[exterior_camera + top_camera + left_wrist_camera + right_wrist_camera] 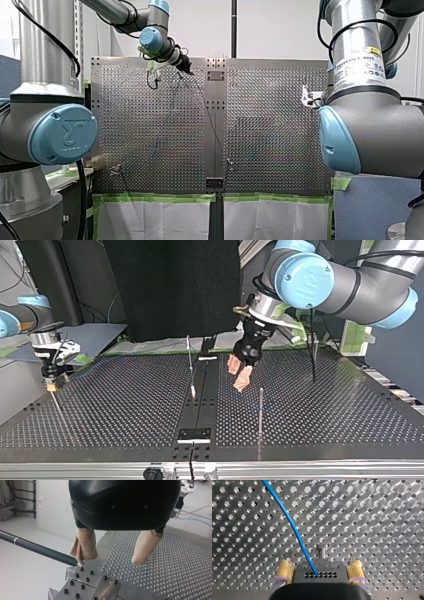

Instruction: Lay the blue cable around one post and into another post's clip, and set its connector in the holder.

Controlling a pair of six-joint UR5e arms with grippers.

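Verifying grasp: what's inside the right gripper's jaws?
The right gripper holds a black connector block with a grid of holes; the thin blue cable enters one hole. Yellow pads flank it. Its lower body is hidden behind the gripper's housing.

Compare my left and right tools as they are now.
My left tool is open and empty; my right tool is shut on the connector of the blue cable. The left tool's pads are beige, the right tool's yellow. The left tool hangs by the table's middle strip, the right tool near a side edge. Both are padded and two-fingered.
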